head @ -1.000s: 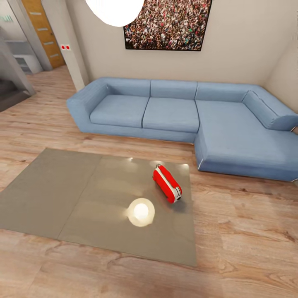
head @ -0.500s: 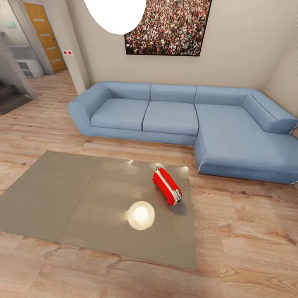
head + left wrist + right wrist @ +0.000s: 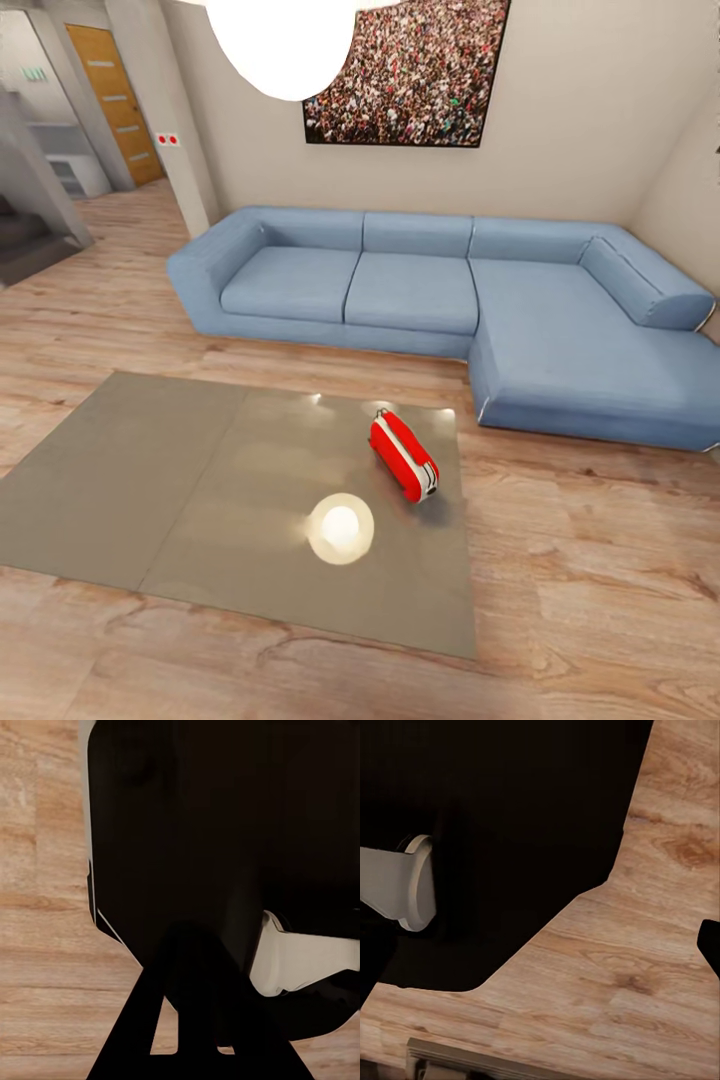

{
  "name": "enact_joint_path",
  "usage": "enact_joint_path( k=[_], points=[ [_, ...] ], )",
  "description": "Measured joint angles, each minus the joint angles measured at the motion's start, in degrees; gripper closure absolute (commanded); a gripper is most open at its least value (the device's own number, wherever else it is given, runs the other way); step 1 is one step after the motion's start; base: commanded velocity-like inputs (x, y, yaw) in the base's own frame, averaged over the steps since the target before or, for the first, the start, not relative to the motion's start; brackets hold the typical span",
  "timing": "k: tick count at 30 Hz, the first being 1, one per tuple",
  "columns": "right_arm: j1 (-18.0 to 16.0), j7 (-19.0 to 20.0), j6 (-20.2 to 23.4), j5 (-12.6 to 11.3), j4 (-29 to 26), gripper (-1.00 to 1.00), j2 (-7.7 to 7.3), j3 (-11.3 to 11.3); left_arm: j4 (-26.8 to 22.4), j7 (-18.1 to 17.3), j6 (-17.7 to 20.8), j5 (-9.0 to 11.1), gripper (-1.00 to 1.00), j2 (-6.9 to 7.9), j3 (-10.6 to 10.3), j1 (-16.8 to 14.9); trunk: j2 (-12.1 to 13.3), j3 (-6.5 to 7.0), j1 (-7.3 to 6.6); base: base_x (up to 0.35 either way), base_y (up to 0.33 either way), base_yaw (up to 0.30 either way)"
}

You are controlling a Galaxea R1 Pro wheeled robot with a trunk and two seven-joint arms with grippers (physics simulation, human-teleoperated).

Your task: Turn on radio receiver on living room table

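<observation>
Radio receiver on table, L tool over floor

We see a bright, sharp room, the pendant lamp glaring off the table; wrist views mostly dark.

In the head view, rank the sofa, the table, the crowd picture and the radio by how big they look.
1. Sofa and table: similar spread; the table is nearer the camera, so I won't rank them.
2. Crowd picture, cut off by the frame's top edge.
3. Radio, clearly smallest.
</observation>
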Motion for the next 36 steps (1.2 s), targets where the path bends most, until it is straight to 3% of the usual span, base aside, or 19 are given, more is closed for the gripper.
enact_joint_path(
  k=[36],
  points=[
    [0.00,0.00,0.37,0.00,0.00,-1.00,-0.01,0.00,-0.02,0.00,0.00,0.00,1.00,0.00,0.00,-0.01,0.00,2.91,0.00,0.000,0.000,0.000]
  ],
)
